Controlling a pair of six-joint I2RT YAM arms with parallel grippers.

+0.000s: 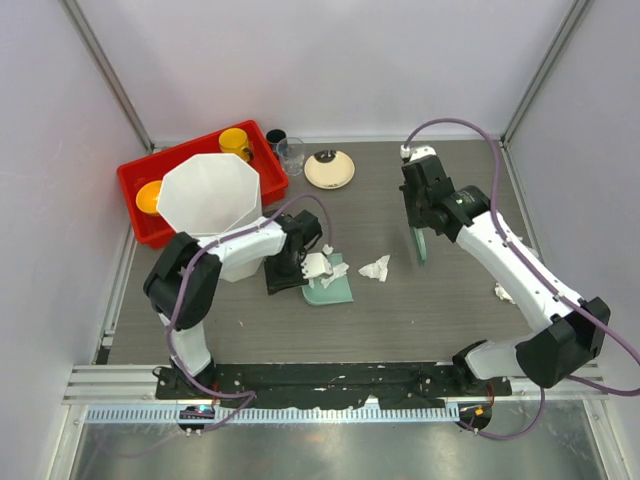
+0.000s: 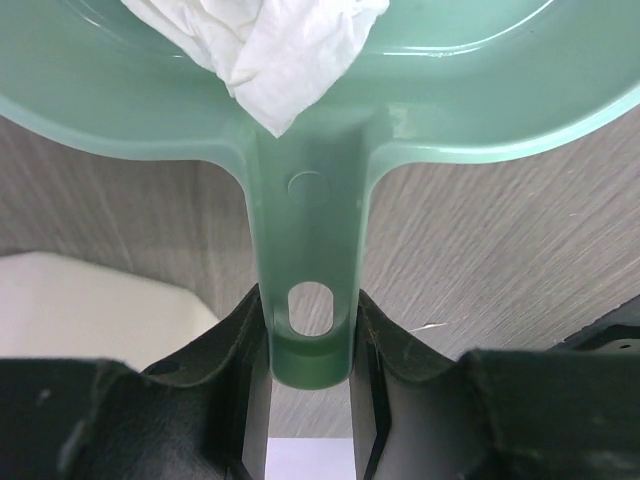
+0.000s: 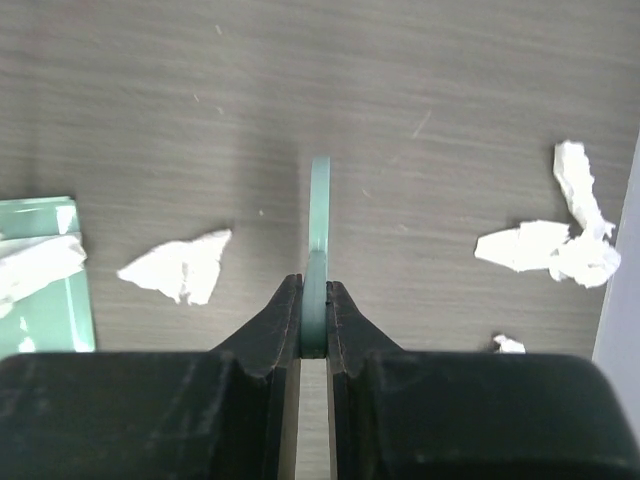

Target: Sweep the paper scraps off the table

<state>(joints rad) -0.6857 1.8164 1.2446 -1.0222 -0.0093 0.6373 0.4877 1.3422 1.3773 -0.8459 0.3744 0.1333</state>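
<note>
Closest in first: by the right edge of the surface (image 1: pixel 440 320), a small cluster of paper scraps (image 3: pixel 545 248) lies untouched, on the far side of the tool from the pan.

Over to the left jaws: clamped tight on the handle of the green dustpan (image 2: pixel 305 230), no gap showing at the handle. A white wad (image 2: pixel 265 50) is already lying in the pan, whose open lip faces the right edge.

Just off that lip, not touching it, one loose scrap (image 1: pixel 375 267) sits on bare surface near the middle.

Next, the right jaws, pinched shut on a thin green blade (image 3: pixel 320 200). It stands on edge, long axis running near to far, broadside to that scrap. I can't tell whether its tip meets the surface.

Here's the line-up that matters: the scrap lies left of the blade with the pan further left, roughly in a row. The right arm is nearer, so a leftward push looks like the call.

Far-left corner: a white bin (image 1: pixel 210 195) and a red tray (image 1: pixel 128 185). A cream plate (image 1: pixel 330 170) sits at the far edge.
</note>
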